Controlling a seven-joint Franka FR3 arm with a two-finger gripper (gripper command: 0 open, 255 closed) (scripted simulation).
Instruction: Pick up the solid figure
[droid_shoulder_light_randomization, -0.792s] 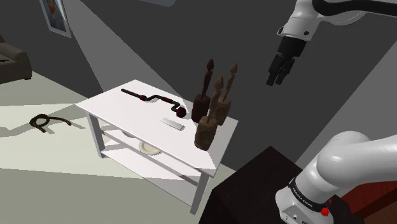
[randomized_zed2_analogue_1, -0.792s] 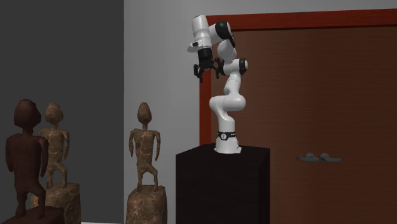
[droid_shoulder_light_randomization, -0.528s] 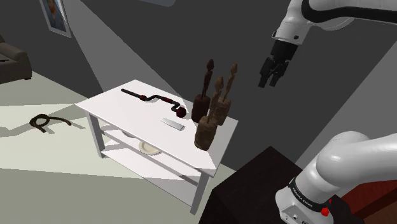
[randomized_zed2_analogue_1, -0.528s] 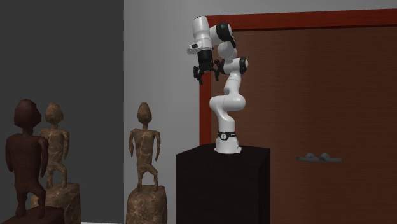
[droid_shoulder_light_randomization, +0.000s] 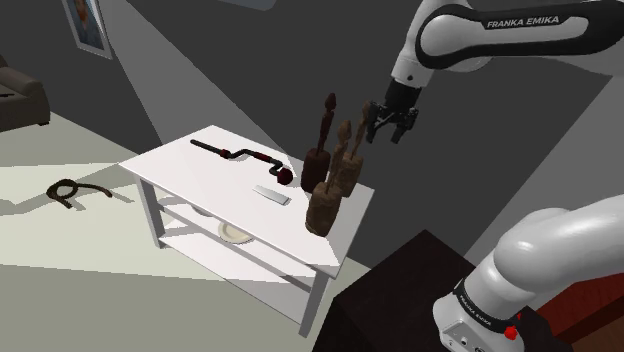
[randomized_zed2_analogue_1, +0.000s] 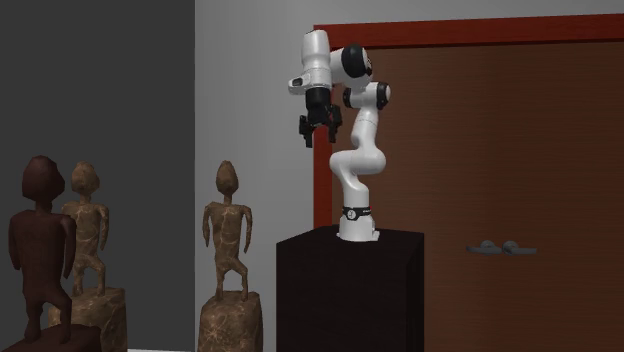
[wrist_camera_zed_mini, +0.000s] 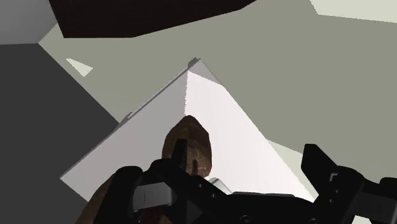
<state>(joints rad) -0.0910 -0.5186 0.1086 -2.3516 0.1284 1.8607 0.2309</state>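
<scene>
Two black fingers (wrist_camera_zed_mini: 316, 164) stand wide apart, nothing clasped between them. The head of a brown figure (wrist_camera_zed_mini: 191, 137) pokes up right by one finger, well off from the other; contact cannot be told.

In the shoulder view the claw (droid_shoulder_light_randomization: 386, 135) hangs in the air, pointing down, level with the figures' heads and just to that view's right of them. The figure stands upright in a tight bunch of three, two brown and one dark figure (droid_shoulder_light_randomization: 318, 150), at the end of the white table (droid_shoulder_light_randomization: 190, 170) nearest the stand (droid_shoulder_light_randomization: 400, 290).

Further along the tabletop a small grey piece (droid_shoulder_light_randomization: 271, 194) lies flat, then a dark red brace (droid_shoulder_light_randomization: 240, 155). A plate (droid_shoulder_light_randomization: 235, 232) sits on the lower shelf.

Beyond the table a dark coil (droid_shoulder_light_randomization: 67, 189) lies on the floor, and a picture (droid_shoulder_light_randomization: 88, 25) hangs on the wall. In the second exterior view a brown door (randomized_zed2_analogue_1: 500, 150) with a red frame stands behind the arm.
</scene>
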